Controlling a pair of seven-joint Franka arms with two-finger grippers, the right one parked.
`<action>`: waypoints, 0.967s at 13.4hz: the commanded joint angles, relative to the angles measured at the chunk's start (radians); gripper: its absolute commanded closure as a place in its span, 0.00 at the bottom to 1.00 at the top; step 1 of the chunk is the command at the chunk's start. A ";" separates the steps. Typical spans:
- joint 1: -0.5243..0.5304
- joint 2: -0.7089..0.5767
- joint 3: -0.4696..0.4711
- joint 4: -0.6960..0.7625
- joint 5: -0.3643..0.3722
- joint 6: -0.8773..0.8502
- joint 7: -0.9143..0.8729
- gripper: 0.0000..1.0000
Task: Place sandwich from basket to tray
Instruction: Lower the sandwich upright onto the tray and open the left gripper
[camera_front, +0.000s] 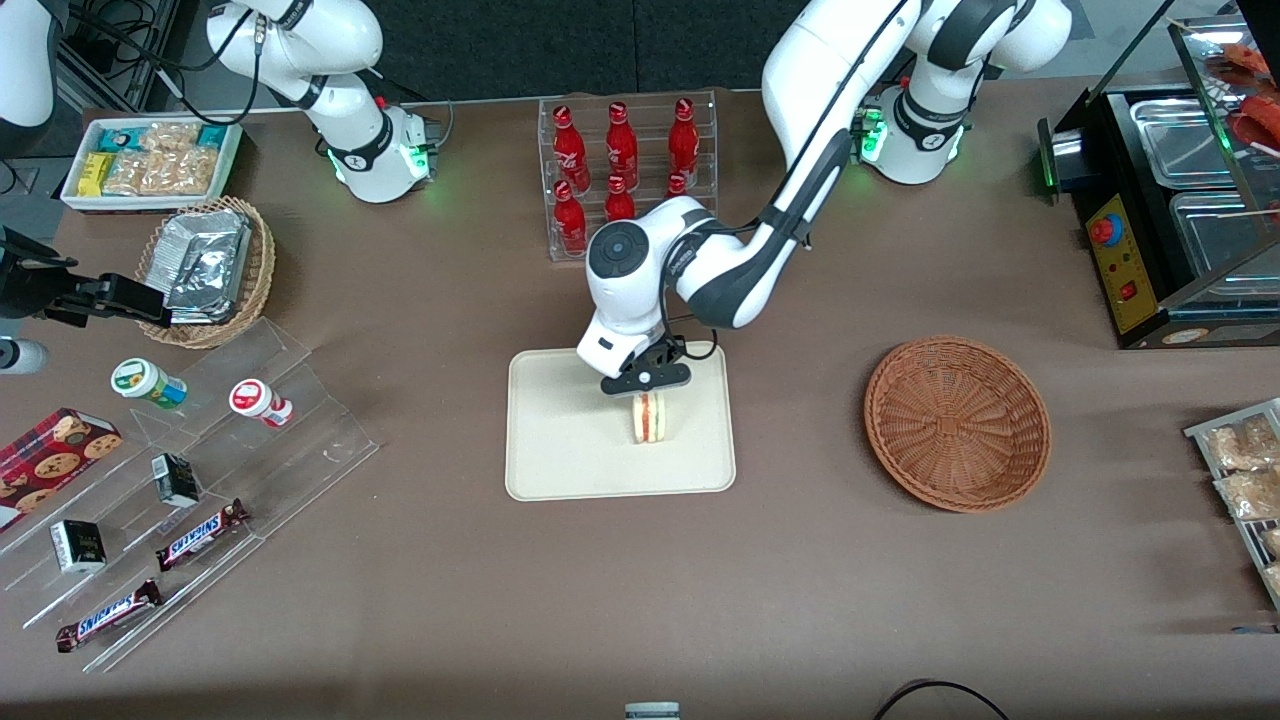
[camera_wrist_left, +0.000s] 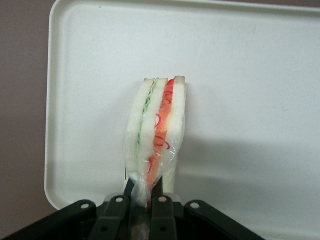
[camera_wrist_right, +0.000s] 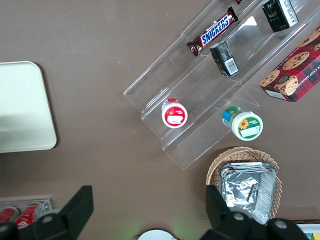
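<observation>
Holding the sandwich (camera_wrist_left: 156, 131) by its wrapper, the gripper (camera_front: 646, 381) stands closed over the tray (camera_front: 560, 450); basket (camera_front: 957, 421) empty. Recommend opening only once the sandwich rests flat.

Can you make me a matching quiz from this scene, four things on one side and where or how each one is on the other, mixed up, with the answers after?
Things
1. sandwich
2. basket
3. gripper
4. tray

States
A. holds nothing, toward the working arm's end of the table
B. shut on the wrapper at one end of the sandwich
C. flat on the table, under the sandwich
D. on edge over the tray, filling stripe showing

Pairs: 1-D, 2-A, 3-B, 4-C
</observation>
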 joint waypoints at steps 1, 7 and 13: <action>-0.018 0.032 0.013 0.035 0.020 0.000 0.034 1.00; -0.020 0.036 0.013 0.042 0.018 0.003 0.035 0.30; 0.012 -0.059 0.025 0.060 0.004 -0.048 0.020 0.00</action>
